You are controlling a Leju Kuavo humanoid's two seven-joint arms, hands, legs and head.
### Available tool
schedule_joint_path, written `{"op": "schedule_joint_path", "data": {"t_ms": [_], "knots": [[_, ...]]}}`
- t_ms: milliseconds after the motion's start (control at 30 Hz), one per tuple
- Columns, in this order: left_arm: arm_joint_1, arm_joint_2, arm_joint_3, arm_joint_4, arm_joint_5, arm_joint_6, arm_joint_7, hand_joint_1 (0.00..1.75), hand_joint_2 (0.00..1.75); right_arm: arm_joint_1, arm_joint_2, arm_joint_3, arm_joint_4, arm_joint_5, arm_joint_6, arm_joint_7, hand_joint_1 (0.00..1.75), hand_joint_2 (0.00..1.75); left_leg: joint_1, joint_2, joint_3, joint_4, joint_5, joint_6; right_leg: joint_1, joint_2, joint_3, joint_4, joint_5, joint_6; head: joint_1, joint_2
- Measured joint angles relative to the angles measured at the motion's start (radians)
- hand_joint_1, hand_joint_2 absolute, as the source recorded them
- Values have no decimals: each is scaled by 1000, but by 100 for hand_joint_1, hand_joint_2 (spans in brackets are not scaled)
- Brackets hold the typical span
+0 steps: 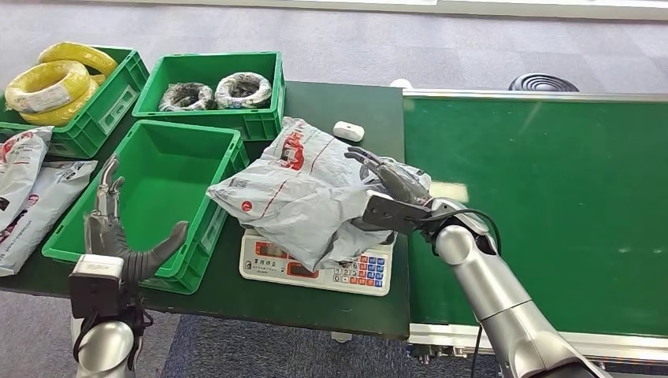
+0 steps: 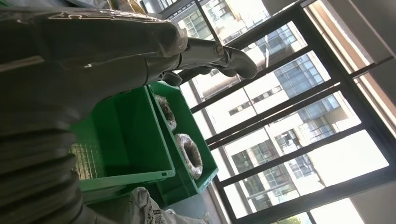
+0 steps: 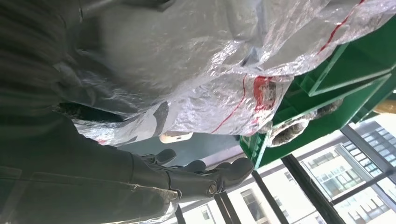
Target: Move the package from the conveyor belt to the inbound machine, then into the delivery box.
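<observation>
The conveyor belt [image 1: 551, 213] filled the right side of the head view, its green surface bare where the package must have started. Beside it stood the dark bench [image 1: 331, 118], carrying three green crates: the near delivery box [image 1: 161, 169] with nothing in it, one holding wire coils [image 1: 220, 90] and one holding yellow coils [image 1: 51, 83]. More grey bags [image 1: 24, 193] lay at the bench's left end.

The package [image 1: 303, 193], a crinkled grey mailer with red print, rested on the inbound machine [image 1: 315, 268] (a small scale with a keypad), its left corner overhanging the delivery box rim. The right hand [image 1: 390, 193] lay against the package's right end, fingers spread over the top; whether it truly gripped the film I could not tell, as the right wrist view showed the package [image 3: 210, 60] bulging close by the hand [image 3: 201, 177] without a clear pinch. The left hand [image 1: 118, 228] hovered wide and holding nothing at the box's near edge.

By my reading, the first leg looked done and the move into the box remained.
</observation>
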Motion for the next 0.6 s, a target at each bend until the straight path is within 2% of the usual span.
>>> {"op": "schedule_joint_path", "data": {"t_ms": [400, 600], "knots": [[-208, 42, -129, 216, -69, -51, 127, 0, 175, 116, -72, -158, -179, -30, -3, 14, 0, 175, 0, -1, 0, 0, 0, 0, 0, 0, 0, 0, 0, 0, 0, 0], [-291, 53, -181, 342, -79, -110, 180, 0, 175, 184, -66, -298, -287, -131, -54, 19, 0, 175, 0, -1, 0, 1, 0, 0, 0, 0, -1, 0, 0, 0, 0, 0]]}}
